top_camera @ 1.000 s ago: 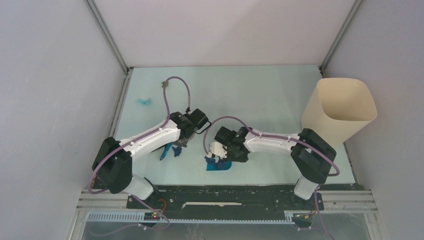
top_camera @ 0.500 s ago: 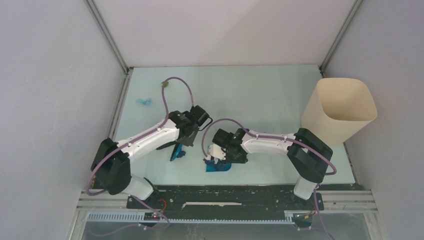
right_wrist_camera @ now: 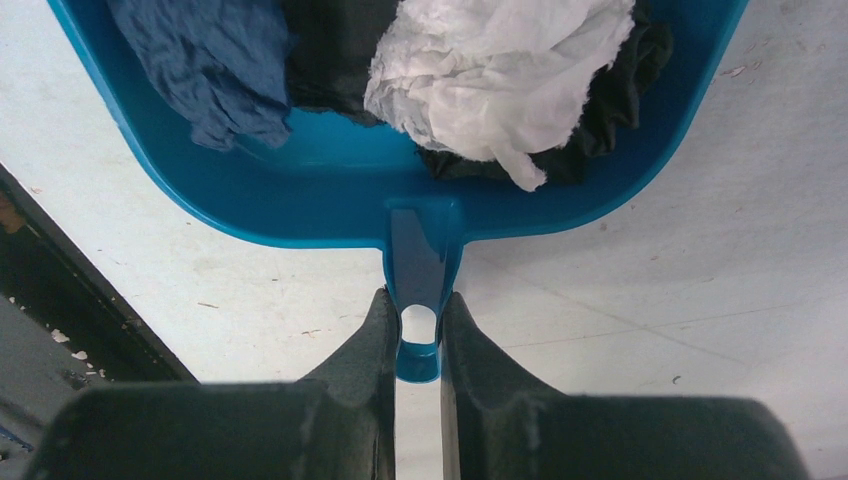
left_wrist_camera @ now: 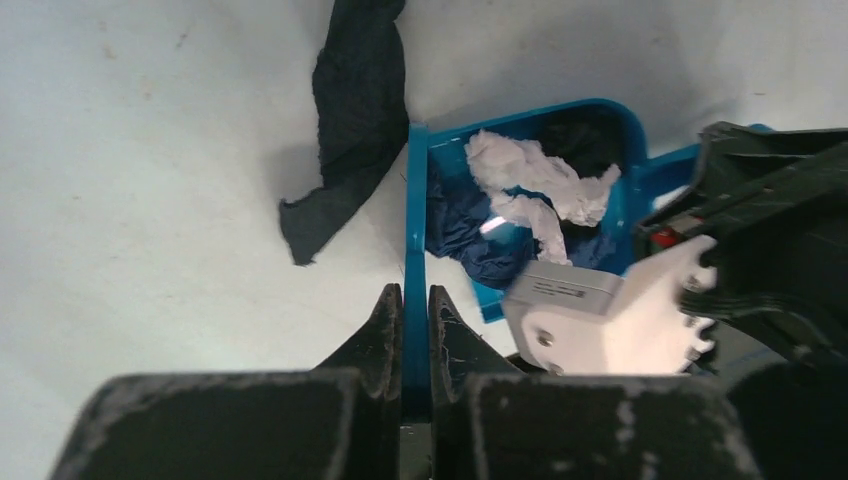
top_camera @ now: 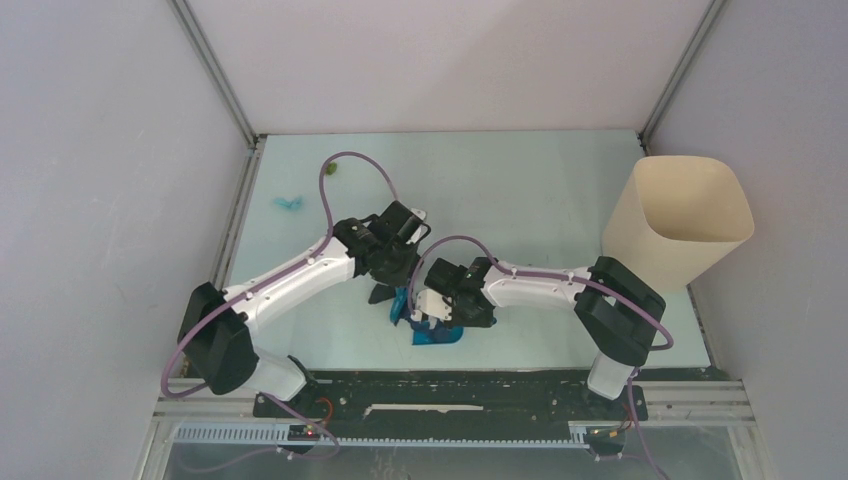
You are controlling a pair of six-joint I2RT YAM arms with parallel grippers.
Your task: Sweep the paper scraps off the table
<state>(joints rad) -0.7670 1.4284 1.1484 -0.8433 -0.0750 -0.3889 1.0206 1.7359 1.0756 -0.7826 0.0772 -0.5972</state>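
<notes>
The blue dustpan (right_wrist_camera: 330,200) rests on the table (top_camera: 520,190) near the front edge, and my right gripper (right_wrist_camera: 420,300) is shut on its handle. White (right_wrist_camera: 490,70), blue (right_wrist_camera: 210,60) and dark paper scraps lie inside it. My left gripper (left_wrist_camera: 410,295) is shut on the thin blue brush (left_wrist_camera: 415,220), which stands edge-on at the dustpan's (left_wrist_camera: 620,190) open side. A dark navy scrap (left_wrist_camera: 350,120) lies on the table against the brush's left side. A light blue scrap (top_camera: 288,203) and a small green one (top_camera: 333,168) lie at the far left.
A tall cream bin (top_camera: 680,220) stands at the table's right edge. Metal rails run along the left side and the near edge, where both arm bases sit. The two wrists are close together above the dustpan (top_camera: 440,335).
My left arm has carried the brush rightward, from well left of the dustpan up to its open side, with the dark scrap moving along. The right gripper and dustpan have barely shifted.
</notes>
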